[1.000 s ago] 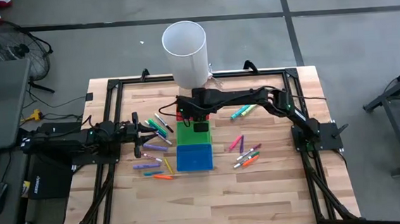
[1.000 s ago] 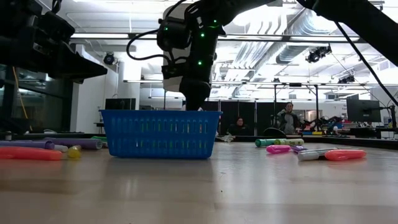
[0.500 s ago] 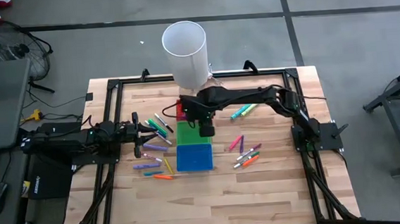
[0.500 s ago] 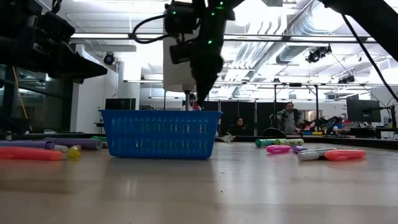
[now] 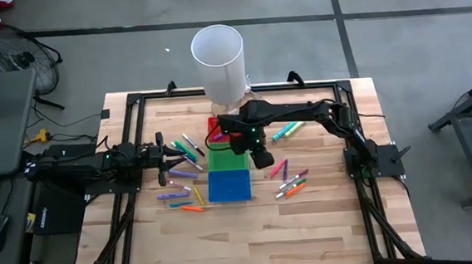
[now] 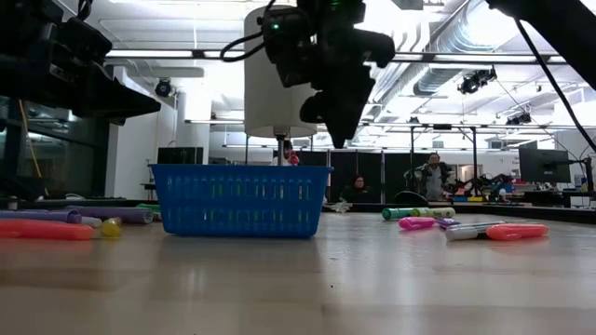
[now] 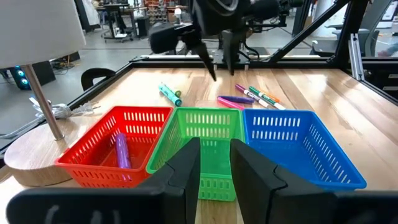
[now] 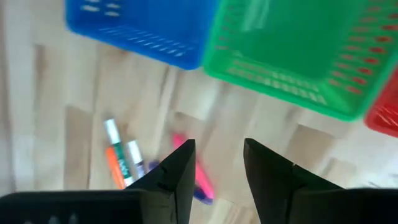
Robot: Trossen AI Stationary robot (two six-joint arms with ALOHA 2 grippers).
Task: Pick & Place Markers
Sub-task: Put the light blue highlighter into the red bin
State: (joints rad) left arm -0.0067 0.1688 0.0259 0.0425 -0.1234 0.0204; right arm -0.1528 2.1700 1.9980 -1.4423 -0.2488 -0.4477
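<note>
The right gripper (image 5: 263, 159) hangs above the tabletop (image 5: 325, 217) just off the 3 o'clock side of the green bin (image 5: 225, 158), its jaws parted and empty in its own wrist view. The left gripper (image 5: 171, 160) is held up at the 9 o'clock side of the tabletop, facing the row of 3 bins; its jaws stand slightly apart with nothing between them. The red bin (image 7: 118, 146), green bin and blue bin (image 5: 229, 185) sit touching in a line at the middle of the tabletop, the red one toward 12 o'clock and the blue one toward 6 o'clock. The markers (image 5: 289, 181) lie loose on the tabletop in 2 groups: 1 cluster at the 3 o'clock side of the bins, with a green marker (image 5: 284, 132) farther toward 1 o'clock, and another cluster (image 5: 185, 165) at the 9 o'clock side, near the left gripper. 1 purple marker (image 7: 120, 152) lies inside the red bin. A white cylinder (image 5: 218, 60) stands on a stand at 12 o'clock.
</note>
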